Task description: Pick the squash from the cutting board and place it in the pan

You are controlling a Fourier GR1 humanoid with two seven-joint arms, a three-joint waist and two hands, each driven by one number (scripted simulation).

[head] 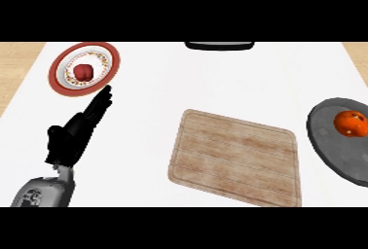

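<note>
An orange squash (351, 123) lies inside the dark grey pan (327, 138) at the right edge of the view. The wooden cutting board (236, 156) sits in the middle of the white counter with nothing on it. My left hand (75, 130) shows at the left, fingers straight and pointing up toward a plate, holding nothing. My right hand does not appear in the view.
A red-rimmed plate (68, 78) with a red pepper (83, 72) on it stands at the back left, just beyond my left fingertips. A dark object (219, 45) shows at the counter's far edge. Wooden floor borders the counter on both sides.
</note>
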